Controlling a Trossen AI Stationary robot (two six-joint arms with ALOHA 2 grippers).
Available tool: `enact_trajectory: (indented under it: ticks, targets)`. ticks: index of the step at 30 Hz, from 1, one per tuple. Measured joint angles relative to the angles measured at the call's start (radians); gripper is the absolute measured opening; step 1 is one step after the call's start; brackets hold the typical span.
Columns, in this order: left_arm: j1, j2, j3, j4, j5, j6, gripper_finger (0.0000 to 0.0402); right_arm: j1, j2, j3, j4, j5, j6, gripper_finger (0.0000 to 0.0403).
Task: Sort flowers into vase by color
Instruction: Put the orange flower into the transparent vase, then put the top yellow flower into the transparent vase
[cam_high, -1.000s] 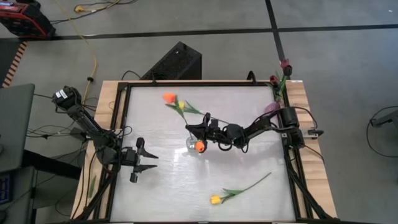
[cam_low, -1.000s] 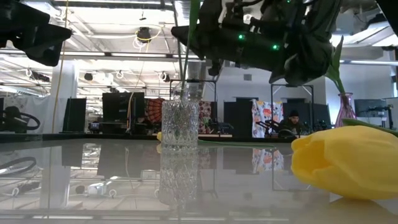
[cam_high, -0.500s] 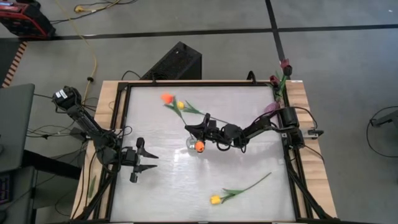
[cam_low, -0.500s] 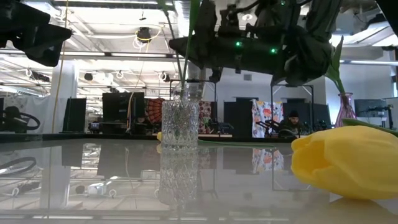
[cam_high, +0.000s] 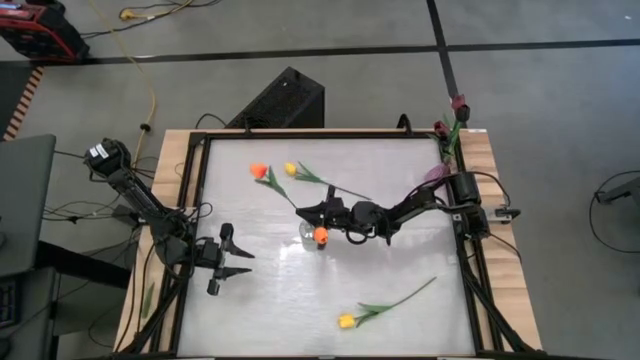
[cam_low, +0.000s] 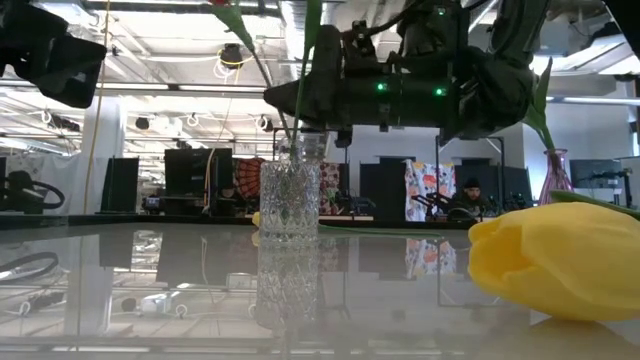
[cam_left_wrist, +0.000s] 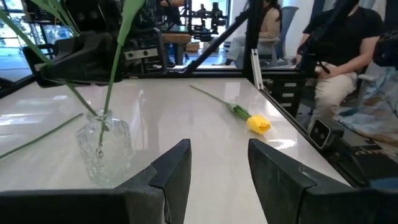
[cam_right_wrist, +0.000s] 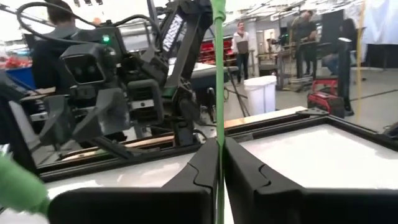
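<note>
White tabletop, framed in black and wood, filled the high view. The right gripper (cam_high: 305, 213) sat over the clear vase (cam_high: 311, 232) at mid-table, an orange tulip (cam_high: 320, 235) head beside it. Compared with a second earlier, the orange-red tulip (cam_high: 259, 171), but not the small yellow tulip (cam_high: 290, 168), had swung further toward the left, its stem held in the right gripper; I judged the stem was being let down into the glass. Another yellow tulip (cam_high: 346, 321) lay unsorted near the front edge, and maroon tulips (cam_high: 458, 103) stood at the far right corner. The left gripper (cam_high: 240, 263) waited, fingers apart, at the left edge.

From the low view, the vase (cam_low: 289, 198) held green stems (cam_low: 300, 100) under the dark arm; the heads were cut off above.

Seen from the left wrist, the fingers (cam_left_wrist: 173, 171) stood apart, with vase (cam_left_wrist: 104, 149) and yellow tulip (cam_left_wrist: 257, 124) beyond.

On the right wrist view, the fingers (cam_right_wrist: 205, 168) pinched a green stem (cam_right_wrist: 217, 74) with barely a gap; whether the grip was easing could not be made out.
</note>
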Motion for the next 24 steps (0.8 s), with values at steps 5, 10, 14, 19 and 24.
enact_trajectory:
  ticks: [5,10,14,19,24]
  targets:
    - [0.0,0.0,0.0,-0.02,0.0,0.0,0.0149,0.004,-0.005,0.0,-0.009,-0.016,-0.002,0.0073]
    - [0.0,0.0,0.0,-0.021,0.001,0.0,0.0149,0.014,-0.007,0.0,-0.018,-0.017,-0.027,0.011]
    - [0.0,0.0,0.0,-0.022,0.003,0.0,0.0149,0.013,-0.012,0.0,-0.02,-0.016,-0.027,0.0143]
    - [0.0,0.0,0.0,-0.022,0.009,-0.01,0.0149,-0.004,-0.089,-0.001,-0.157,-0.016,-0.026,0.0172]
    - [0.0,0.0,0.0,-0.025,0.026,-0.011,0.0149,-0.011,-0.235,-0.001,-0.417,-0.016,-0.027,0.0186]
